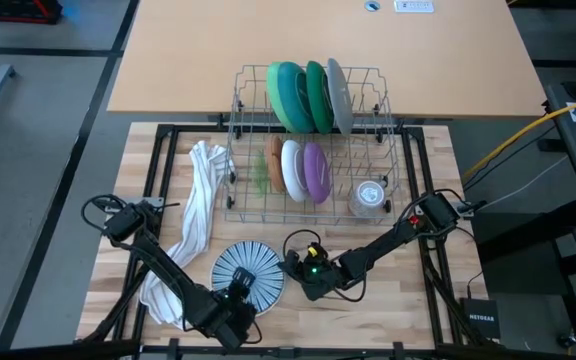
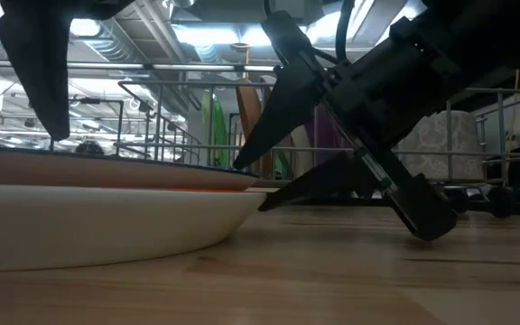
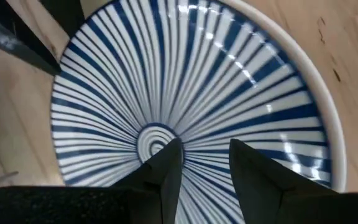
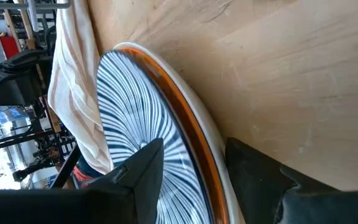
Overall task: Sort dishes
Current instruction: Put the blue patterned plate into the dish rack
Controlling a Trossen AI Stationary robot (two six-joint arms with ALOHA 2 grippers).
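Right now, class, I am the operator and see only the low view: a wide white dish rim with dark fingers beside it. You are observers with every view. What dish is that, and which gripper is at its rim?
Observer: It is a white dish, lying flat on the wooden table under a round blue-and-white striped plate.
Operator: And the gripper at its rim?
Observer: The right gripper, open, with one finger over the plate and the other outside the rim.
Operator: Where is the left gripper?
Observer: The left gripper hovers open above the plate's centre.
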